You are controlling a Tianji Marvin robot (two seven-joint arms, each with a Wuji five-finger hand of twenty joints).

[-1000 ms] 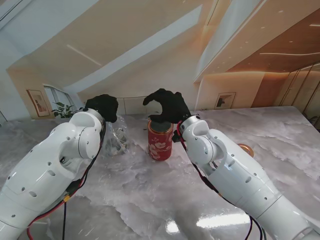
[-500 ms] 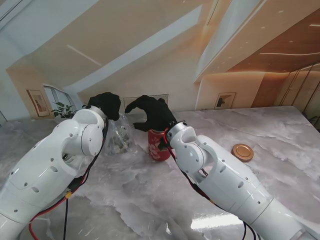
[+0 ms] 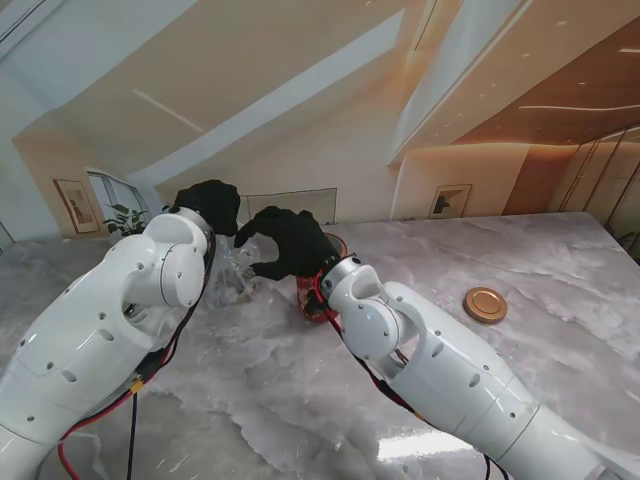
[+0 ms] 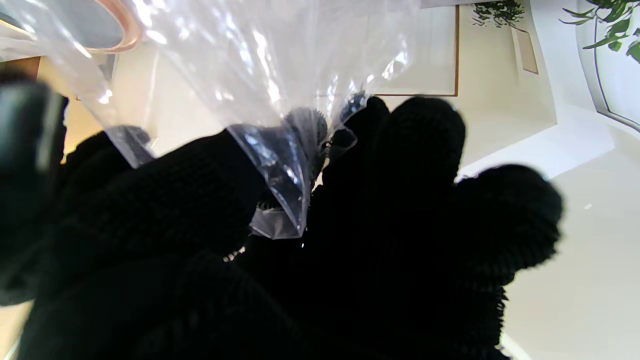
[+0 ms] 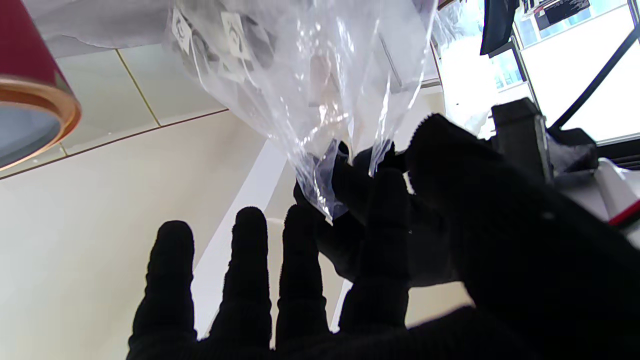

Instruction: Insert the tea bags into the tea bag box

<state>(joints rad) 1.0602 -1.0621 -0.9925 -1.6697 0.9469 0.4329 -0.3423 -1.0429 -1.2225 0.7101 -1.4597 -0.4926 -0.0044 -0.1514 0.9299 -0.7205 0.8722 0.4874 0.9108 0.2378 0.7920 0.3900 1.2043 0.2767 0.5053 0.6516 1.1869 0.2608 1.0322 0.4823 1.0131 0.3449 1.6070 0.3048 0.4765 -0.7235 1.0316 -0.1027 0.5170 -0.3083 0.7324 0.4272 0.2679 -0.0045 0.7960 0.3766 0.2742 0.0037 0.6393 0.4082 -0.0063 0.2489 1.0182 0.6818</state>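
Bag [image 5: 300, 85] of tea bags looks light, limp, slippery plastic; my left hand [image 3: 208, 206] pinches its top in its fingers [image 4: 210, 190], best hold there. Right hand [image 3: 285, 243] fingers spread, holding nothing. Red tin [image 3: 310, 297] on tabletop [image 3: 560, 260]. Right hand left the tin, now at bag
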